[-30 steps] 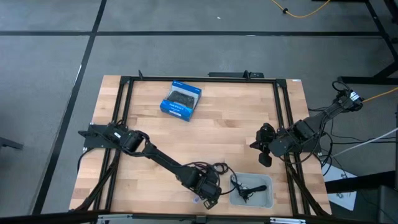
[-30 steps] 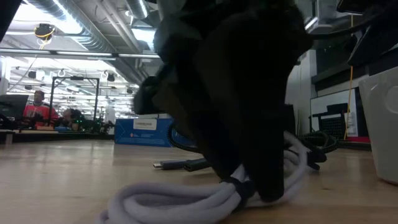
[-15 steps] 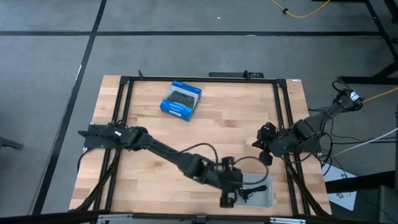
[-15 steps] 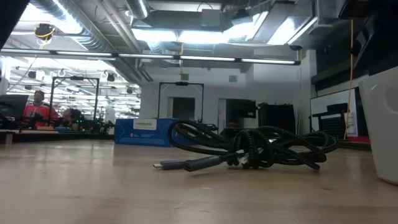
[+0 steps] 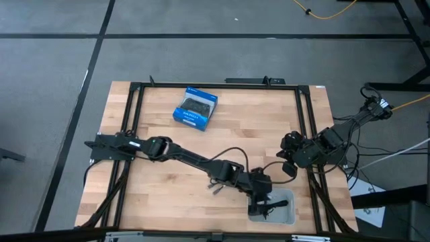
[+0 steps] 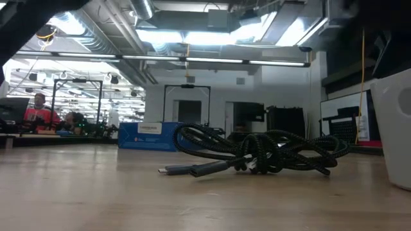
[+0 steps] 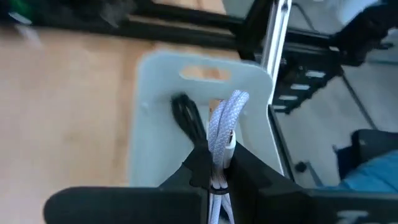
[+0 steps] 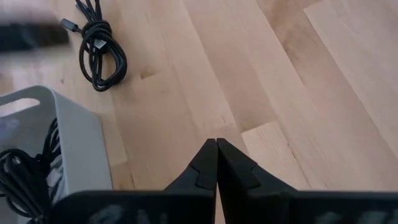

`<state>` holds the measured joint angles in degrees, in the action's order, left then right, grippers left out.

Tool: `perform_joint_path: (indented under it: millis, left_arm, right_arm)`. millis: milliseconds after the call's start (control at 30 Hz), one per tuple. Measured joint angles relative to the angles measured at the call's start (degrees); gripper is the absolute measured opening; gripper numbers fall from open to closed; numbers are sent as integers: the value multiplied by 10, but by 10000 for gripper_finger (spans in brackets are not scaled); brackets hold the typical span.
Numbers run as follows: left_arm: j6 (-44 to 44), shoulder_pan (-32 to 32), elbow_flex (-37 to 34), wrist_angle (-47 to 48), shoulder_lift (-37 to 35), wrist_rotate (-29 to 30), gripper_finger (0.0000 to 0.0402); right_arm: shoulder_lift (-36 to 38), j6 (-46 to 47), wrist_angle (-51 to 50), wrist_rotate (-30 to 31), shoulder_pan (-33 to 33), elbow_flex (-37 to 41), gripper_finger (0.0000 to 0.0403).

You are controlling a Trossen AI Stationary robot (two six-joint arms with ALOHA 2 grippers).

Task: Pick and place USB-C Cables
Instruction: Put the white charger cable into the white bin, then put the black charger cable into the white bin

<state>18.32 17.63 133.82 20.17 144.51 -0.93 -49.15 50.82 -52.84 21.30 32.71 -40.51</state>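
Observation:
My left gripper (image 5: 261,196) is shut on a light lavender USB-C cable bundle (image 7: 222,127) and hangs over the grey bin (image 7: 155,130) at the table's near right. A black cable (image 7: 186,115) lies inside the bin, also seen in the right wrist view (image 8: 22,174). Another black cable bundle (image 6: 257,154) lies flat on the wood left of the bin (image 8: 99,37). My right gripper (image 8: 216,146) is shut and empty over the table's right side (image 5: 289,168). My left gripper pinches the lavender bundle between its two fingers (image 7: 199,168), coming from above and pointing down into the bin. The bundle's looped end (image 7: 231,106) sticks out past the fingertips. It is lifted clear, above the bin's floor.
A blue box (image 5: 195,107) lies at the table's far side, left of the middle. The bin's wall (image 6: 398,128) stands at the low view's right. A dark frame rail (image 5: 306,134) runs along the table's right side. Bare wood lies at the middle and left.
My left gripper has lifted the lavender bundle off the table near the front edge and carried it toward the table's right edge, to above the grey bin. Both have left the low view. The black bundle on the wood has stayed put.

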Motion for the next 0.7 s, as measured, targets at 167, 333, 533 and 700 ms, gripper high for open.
perform_joint_path:
  millis: [167,333,533,700]
  left_arm:
    - [7,-1,-3,-4,15,-43,59]
    - [6,-1,-1,2,12,-30,106]
    - [6,-1,-1,2,12,-31,114]
    - [6,0,0,12,7,-35,115]
  right_arm:
    - [2,0,-3,0,0,0,6]
    - [2,0,-4,0,0,0,6]
    - [2,0,-4,-4,0,0,6]
    - [2,1,-2,-4,0,0,6]
